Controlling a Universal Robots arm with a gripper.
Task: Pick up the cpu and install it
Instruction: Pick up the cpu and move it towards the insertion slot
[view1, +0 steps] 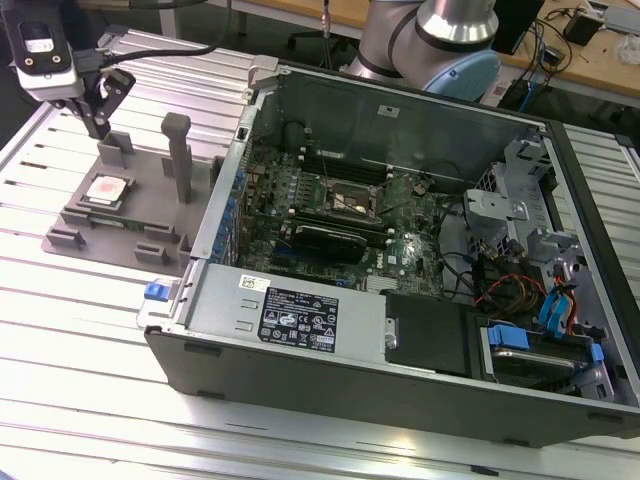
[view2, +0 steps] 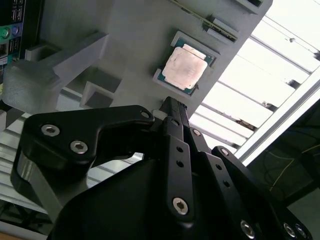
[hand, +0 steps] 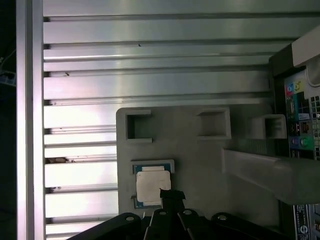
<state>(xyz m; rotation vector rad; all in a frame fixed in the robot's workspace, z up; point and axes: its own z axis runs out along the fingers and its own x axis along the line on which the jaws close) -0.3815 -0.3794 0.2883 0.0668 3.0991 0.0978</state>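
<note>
- Silver-topped cpu (view1: 106, 189), square with a thin blue-green rim: lies flat in a shallow recess of a grey tray (view1: 150, 215), at the exterior view's left.
- Black gripper (view1: 100, 130): hangs above the tray near its far edge, over the cpu and apart from it. Its fingers are drawn together with nothing between them.
- First wrist view: gripper (hand: 171, 194) tip sits over one edge of the cpu (hand: 152, 185).
- Second wrist view: gripper (view2: 169, 102) tip just short of the cpu (view2: 184, 67).
- Grey tray: rests on a slatted aluminium table (view1: 80, 340), just beside the computer case (view1: 250, 370). An upright post (view1: 177, 150) stands between cpu and case.
- Computer case: open, lying on its side. The motherboard socket (view1: 350, 203) is well apart from the cpu.
</note>
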